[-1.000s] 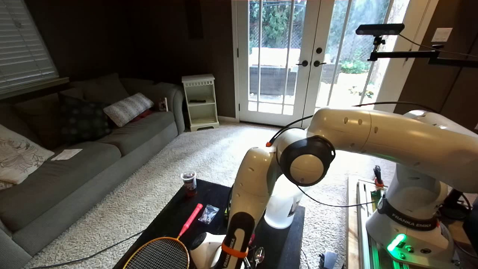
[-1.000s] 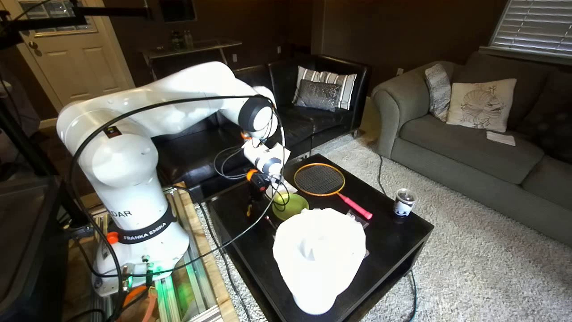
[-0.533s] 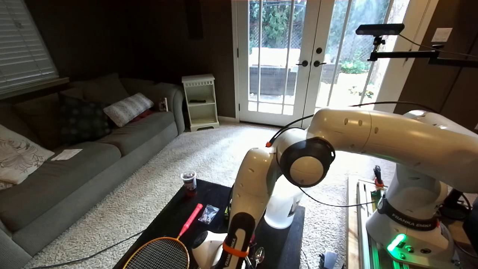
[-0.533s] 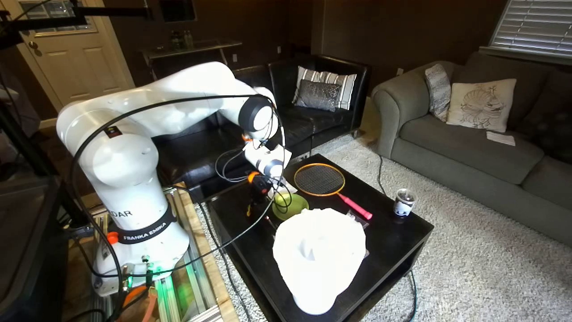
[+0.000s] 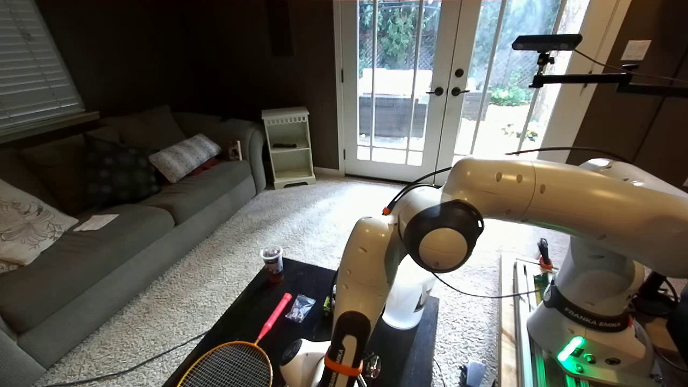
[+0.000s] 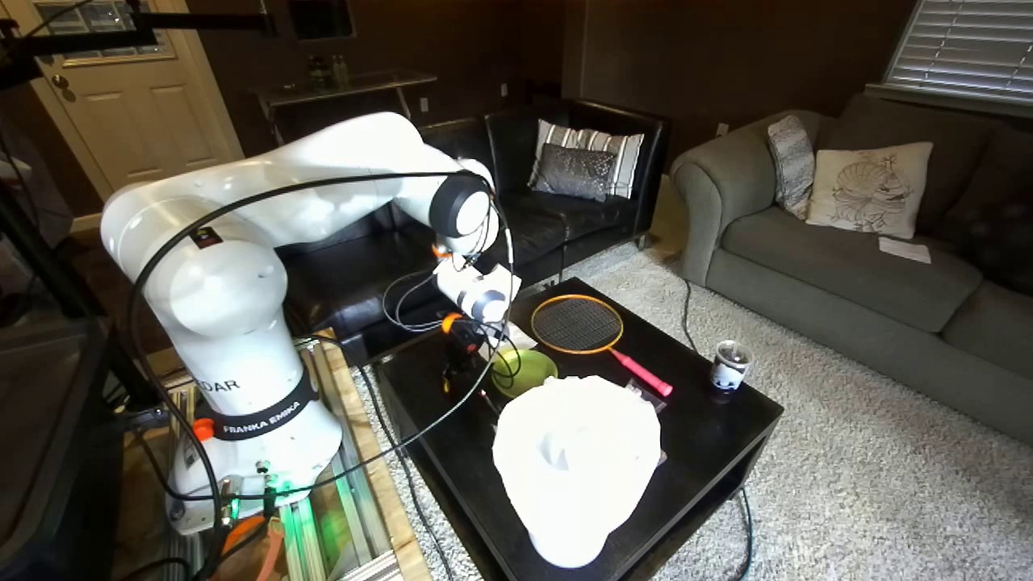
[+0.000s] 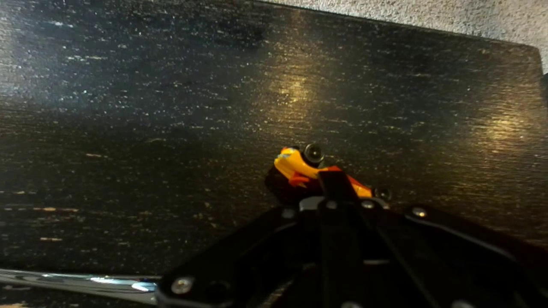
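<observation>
Toy race car (image 7: 305, 168), yellow-orange, black-wheeled, held approx. mid-body by the pincer (image 7: 337, 183), which is drawn in narrow on it, over the bench (image 7: 171, 107); can't tell if touching down. Prob. light, stiff plastic, bit slick; mid-body's best, nothing rolls there.

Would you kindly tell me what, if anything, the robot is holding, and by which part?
A yellow toy car, seemingly by its middle, where one of the fingers crosses it in the wrist view.
</observation>
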`<state>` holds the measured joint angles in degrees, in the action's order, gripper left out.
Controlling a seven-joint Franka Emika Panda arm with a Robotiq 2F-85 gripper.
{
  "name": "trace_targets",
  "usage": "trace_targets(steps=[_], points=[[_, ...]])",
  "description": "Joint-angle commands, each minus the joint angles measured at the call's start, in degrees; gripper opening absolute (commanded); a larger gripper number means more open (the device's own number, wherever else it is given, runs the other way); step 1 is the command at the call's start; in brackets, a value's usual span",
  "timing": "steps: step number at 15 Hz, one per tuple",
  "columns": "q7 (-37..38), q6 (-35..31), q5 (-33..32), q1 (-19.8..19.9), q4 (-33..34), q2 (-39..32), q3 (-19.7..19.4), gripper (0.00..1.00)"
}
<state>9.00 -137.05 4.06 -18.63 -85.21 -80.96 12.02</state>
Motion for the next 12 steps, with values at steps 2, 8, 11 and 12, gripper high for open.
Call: trace_targets(steps=[2,8,11,12], points=[[-1.30,1.45,0.29,0.04,-0.48,0.22,0.77,0.00],[-1.41,1.89,0.67,0.25,-0.81,-0.09,1.39,0.00],[-1.55,1.59,0.96,0.48,-1.16,-0.44,1.88,0.00],[-1.44,1.24,1.06,0.51,-1.49,-0.40,2.03,0.00]])
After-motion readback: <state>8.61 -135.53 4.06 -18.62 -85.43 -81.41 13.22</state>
